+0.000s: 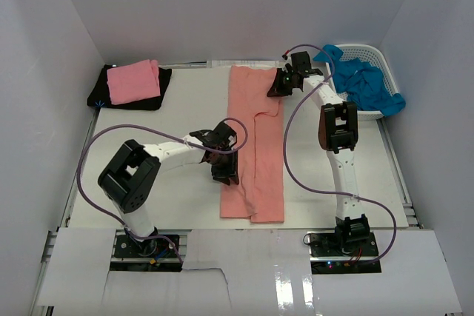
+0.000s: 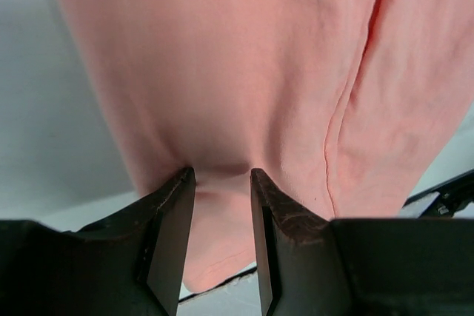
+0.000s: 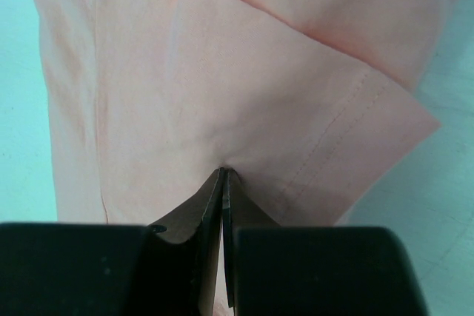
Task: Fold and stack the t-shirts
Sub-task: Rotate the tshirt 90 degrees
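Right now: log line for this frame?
fold: salmon shirt | left pincer: jaws apart astride its left edge, grip unclear | right pincer: shut on top of it near its far end | stack: pink shirt on black shirt

No text, label, brand, number or sign can be read in any of the 3 views. The salmon t-shirt (image 1: 255, 160), the pink t-shirt (image 1: 133, 83) and the white basket (image 1: 364, 49) all show plain, unmarked surfaces.

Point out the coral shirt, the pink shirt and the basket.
coral shirt (image 1: 265, 175): top view, on its lower body.
pink shirt (image 1: 133, 83): top view, middle of the folded cloth.
basket (image 1: 374, 53): top view, on its far wall.
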Controlling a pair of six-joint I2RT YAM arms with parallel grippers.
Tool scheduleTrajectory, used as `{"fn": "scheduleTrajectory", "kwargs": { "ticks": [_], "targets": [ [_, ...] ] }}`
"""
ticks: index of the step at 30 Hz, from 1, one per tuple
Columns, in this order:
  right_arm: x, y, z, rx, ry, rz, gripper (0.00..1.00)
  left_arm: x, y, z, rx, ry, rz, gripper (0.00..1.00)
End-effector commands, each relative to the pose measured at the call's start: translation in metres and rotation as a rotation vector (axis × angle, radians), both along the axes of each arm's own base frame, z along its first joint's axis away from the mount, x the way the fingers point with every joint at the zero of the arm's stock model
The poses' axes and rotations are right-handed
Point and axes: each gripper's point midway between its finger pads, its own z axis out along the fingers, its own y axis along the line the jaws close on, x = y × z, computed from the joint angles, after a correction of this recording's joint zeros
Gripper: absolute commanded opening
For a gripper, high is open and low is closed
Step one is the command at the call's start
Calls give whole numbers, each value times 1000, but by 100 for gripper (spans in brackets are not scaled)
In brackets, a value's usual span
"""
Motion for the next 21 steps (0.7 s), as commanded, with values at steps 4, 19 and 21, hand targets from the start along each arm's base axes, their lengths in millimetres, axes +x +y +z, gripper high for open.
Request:
{"fn": "scheduleTrajectory", "kwargs": {
  "ticks": [4,19,21],
  "targets": [
    [9,-2,-12,0,-15,-4,8,-48,-9,-20,61,148,-25,48],
    [21,14,105,162,-250,84,55,-13,-8,71,70,-100,47,53],
    [14,11,135,174,-284,93,55,1,-8,101,31,-182,68,54]
  ]
}}
